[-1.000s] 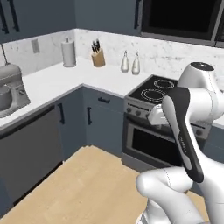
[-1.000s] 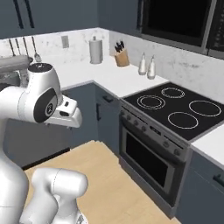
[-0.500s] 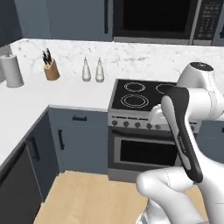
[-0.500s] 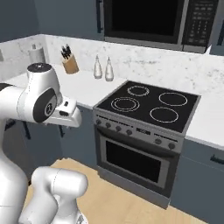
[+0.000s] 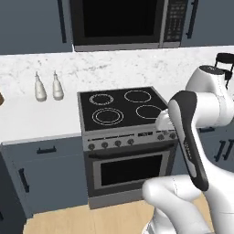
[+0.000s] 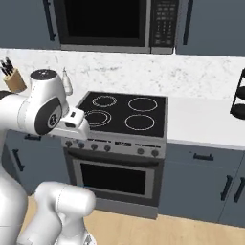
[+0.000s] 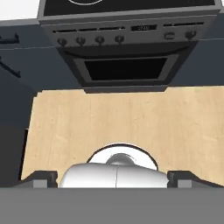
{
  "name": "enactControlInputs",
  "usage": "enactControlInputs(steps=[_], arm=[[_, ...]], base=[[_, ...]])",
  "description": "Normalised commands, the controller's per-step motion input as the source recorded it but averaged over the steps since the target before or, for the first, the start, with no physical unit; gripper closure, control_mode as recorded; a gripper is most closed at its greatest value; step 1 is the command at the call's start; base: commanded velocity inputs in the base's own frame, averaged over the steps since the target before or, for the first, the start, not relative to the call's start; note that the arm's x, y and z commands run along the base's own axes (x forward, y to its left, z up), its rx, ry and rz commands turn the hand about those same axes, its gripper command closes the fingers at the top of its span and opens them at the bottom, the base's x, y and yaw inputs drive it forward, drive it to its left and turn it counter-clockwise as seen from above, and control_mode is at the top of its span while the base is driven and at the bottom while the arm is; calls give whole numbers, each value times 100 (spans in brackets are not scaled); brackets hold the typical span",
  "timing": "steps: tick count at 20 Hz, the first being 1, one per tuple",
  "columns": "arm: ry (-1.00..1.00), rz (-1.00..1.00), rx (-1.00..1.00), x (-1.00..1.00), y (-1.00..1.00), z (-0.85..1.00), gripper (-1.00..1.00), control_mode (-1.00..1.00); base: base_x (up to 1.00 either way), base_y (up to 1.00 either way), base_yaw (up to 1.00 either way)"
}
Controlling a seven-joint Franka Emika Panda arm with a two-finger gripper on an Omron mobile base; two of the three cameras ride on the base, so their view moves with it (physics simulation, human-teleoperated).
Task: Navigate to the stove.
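The stove point(image 5: 119, 108) stands straight ahead, its black glass cooktop marked with four white rings, a steel knob row below and a dark-windowed oven door. It sits near the middle of the right base view, the stove point(image 6: 122, 111), partly behind my arm. In the hand view the stove point(image 7: 126, 66) front fills the top, seen from above the floor. My gripper point(image 7: 113, 179) points down at the floor with its fingertips point(image 7: 40, 179) far apart, open and holding nothing.
A black microwave point(image 5: 123, 22) hangs above the range. Two pale bottles point(image 5: 41, 87) stand on the white counter to its left, a knife block point(image 6: 12, 79) further left. A black stand point(image 6: 238, 95) is on the right counter. Wooden floor point(image 7: 131, 118) lies before the oven.
The whole picture has shifted: the base has turned and driven, so the range now sits squarely ahead and closer. My arm keeps the same folded pose.
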Motion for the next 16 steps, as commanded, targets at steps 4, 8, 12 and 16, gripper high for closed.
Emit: enactControlInputs(steps=[4,8,12,16], arm=[[0,0,0,0,0,0,-100,100],[0,0,0,0,0,0,-100,100],[0,0,0,0,0,0,-100,100],[0,0,0,0,0,0,-100,100]], base=[[72,0,-14],[73,0,-1],[74,-1,0],[70,-6,0]])
